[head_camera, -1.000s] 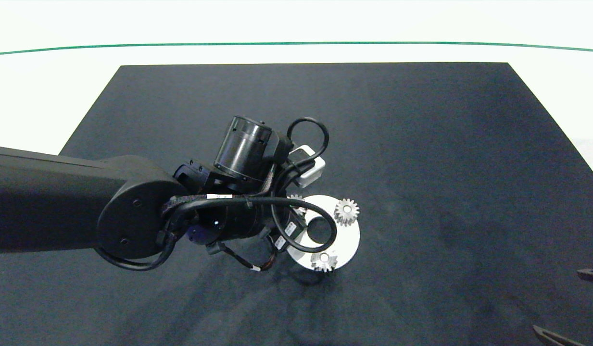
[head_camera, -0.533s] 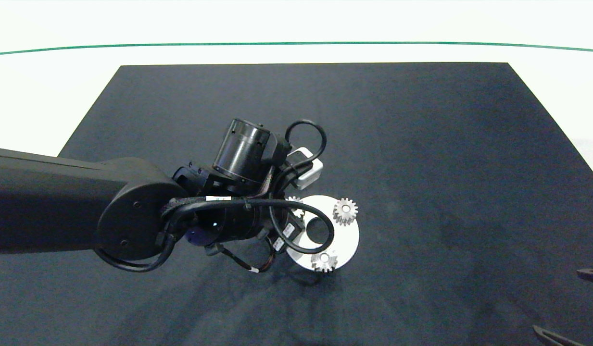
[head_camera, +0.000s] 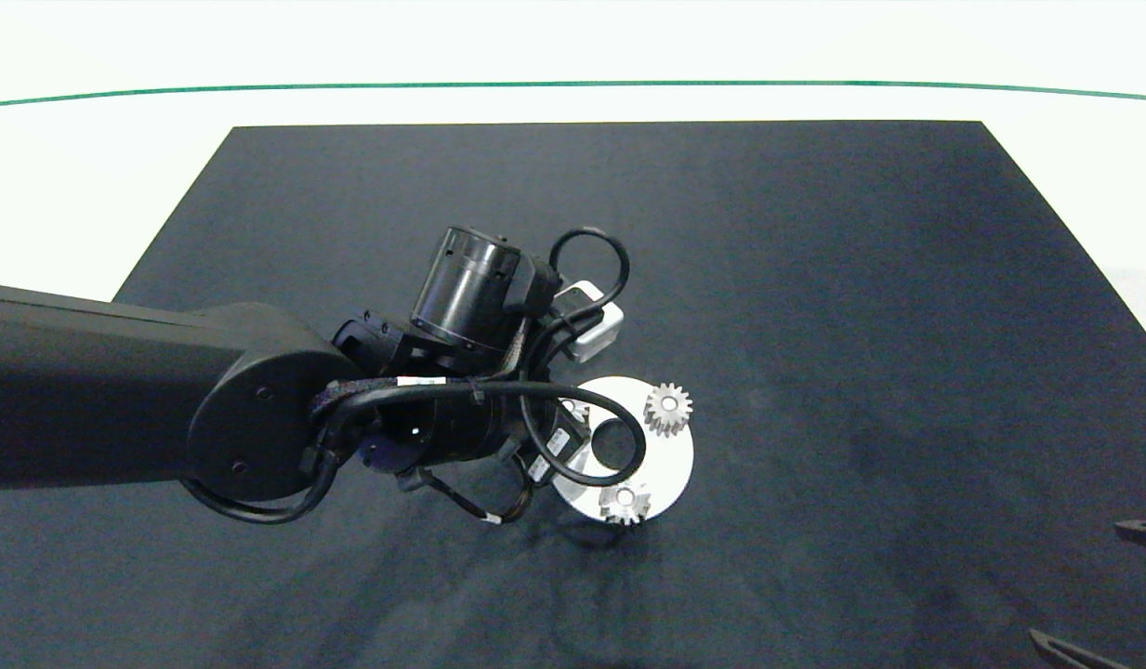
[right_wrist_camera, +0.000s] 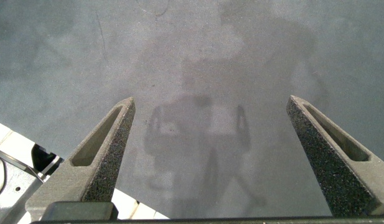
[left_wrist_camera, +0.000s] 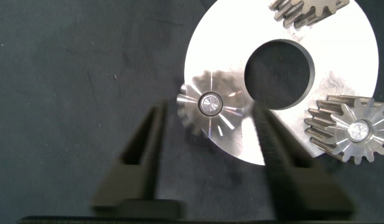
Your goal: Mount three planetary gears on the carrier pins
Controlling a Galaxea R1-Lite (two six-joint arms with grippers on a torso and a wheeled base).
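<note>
The white carrier disc [head_camera: 673, 465] [left_wrist_camera: 223, 37] lies mid-mat. Three silver planetary gears sit on its pins. One gear [head_camera: 668, 410] [left_wrist_camera: 350, 129] is at the disc's far right, another gear [head_camera: 625, 505] [left_wrist_camera: 307, 11] at its near edge. The third gear [left_wrist_camera: 211, 107] [head_camera: 573, 410] is half hidden under my left wrist in the head view. A pin end [left_wrist_camera: 210, 104] shows in its bore. My left gripper [left_wrist_camera: 210, 112] hangs over this gear, open, with a finger [left_wrist_camera: 151, 140] on each side and a small gap to the teeth. My right gripper [head_camera: 1102, 590] [right_wrist_camera: 210, 106] is parked open at the mat's near right corner.
A black mat [head_camera: 814, 279] covers the white table [head_camera: 89, 186], and a green line [head_camera: 573, 84] runs along the far side. My left arm [head_camera: 117, 390] reaches in across the mat's left half. The mat's edge and white table [right_wrist_camera: 8, 146] show in the right wrist view.
My left wrist has stayed over the disc. My left gripper has let go of the third gear on its pin; the other two gears, the disc and my right gripper have stayed in place.
</note>
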